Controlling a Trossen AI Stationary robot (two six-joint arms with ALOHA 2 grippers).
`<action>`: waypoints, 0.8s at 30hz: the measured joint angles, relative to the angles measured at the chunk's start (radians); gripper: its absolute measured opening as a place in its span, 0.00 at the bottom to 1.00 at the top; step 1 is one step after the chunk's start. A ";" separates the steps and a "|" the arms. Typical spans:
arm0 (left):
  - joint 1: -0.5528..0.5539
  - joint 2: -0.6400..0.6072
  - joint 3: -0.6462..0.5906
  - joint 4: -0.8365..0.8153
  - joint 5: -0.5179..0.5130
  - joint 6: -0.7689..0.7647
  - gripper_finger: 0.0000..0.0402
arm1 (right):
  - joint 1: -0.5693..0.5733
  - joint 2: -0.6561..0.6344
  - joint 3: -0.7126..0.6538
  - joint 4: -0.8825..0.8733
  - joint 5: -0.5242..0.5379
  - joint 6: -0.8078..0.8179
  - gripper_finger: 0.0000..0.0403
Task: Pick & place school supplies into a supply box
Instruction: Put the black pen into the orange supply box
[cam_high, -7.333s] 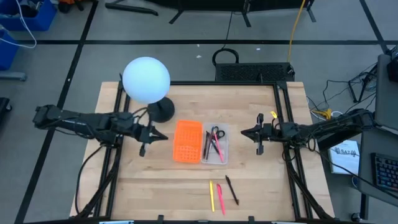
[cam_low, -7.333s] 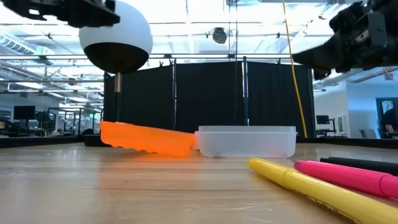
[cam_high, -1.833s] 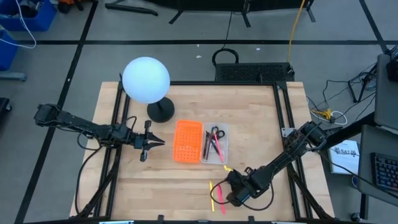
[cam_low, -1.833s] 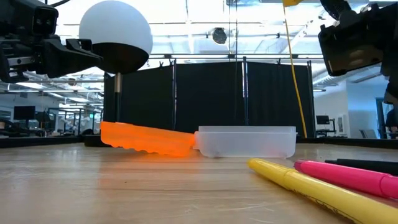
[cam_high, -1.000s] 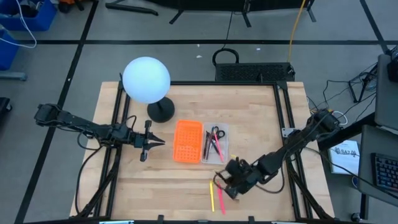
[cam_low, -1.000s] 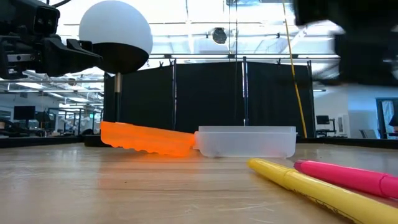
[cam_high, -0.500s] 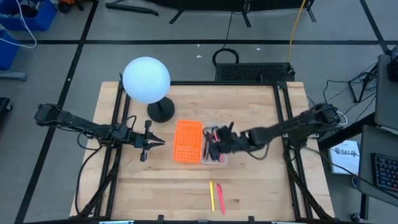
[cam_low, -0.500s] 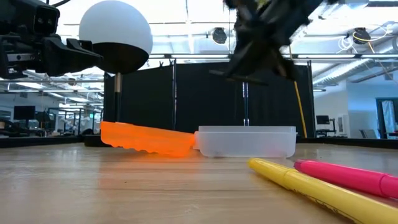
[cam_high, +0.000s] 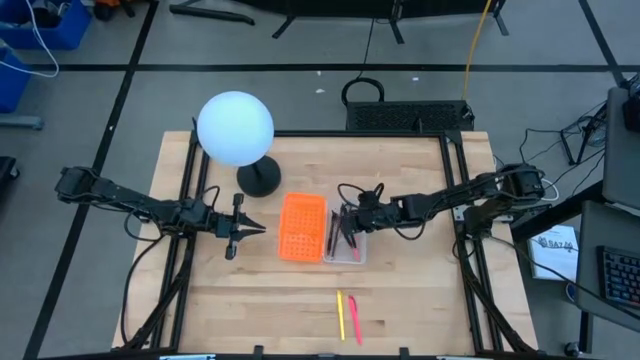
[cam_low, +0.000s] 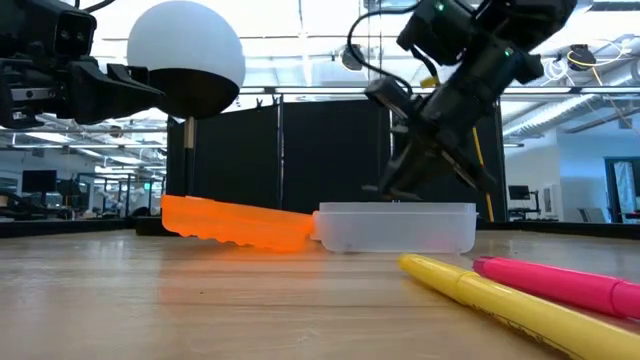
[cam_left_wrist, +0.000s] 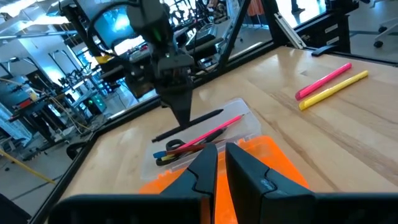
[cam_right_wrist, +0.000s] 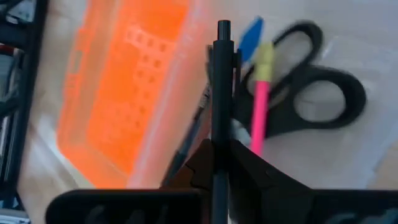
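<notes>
The right gripper (cam_right_wrist: 214, 163) clamps a black pen (cam_right_wrist: 219, 93) lengthwise over the clear box (cam_high: 358, 250) — lined up to drop in. The left gripper (cam_high: 250, 228), nearly closed and empty, waits beside the orange lid (cam_high: 302, 227).

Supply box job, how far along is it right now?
Done: scissors and a pink pencil lie in the clear supply box. In hand: the right gripper holds a black pen over the box. Left: a yellow pen and pink pen on the table. The left gripper waits beside the orange lid.

Bright, even overhead light; the right wrist view is blurred, and backlit ceiling windows glare in the low view.
</notes>
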 joint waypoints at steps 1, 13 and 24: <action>0.000 0.000 0.000 0.000 0.000 -0.001 0.10 | 0.000 0.000 -0.006 0.000 -0.001 0.005 0.05; 0.000 0.000 0.000 0.000 0.000 -0.037 0.10 | 0.015 0.017 -0.010 -0.014 0.001 0.007 0.05; 0.000 0.000 0.000 0.003 0.000 -0.025 0.10 | 0.015 0.074 -0.009 0.021 0.022 0.023 0.13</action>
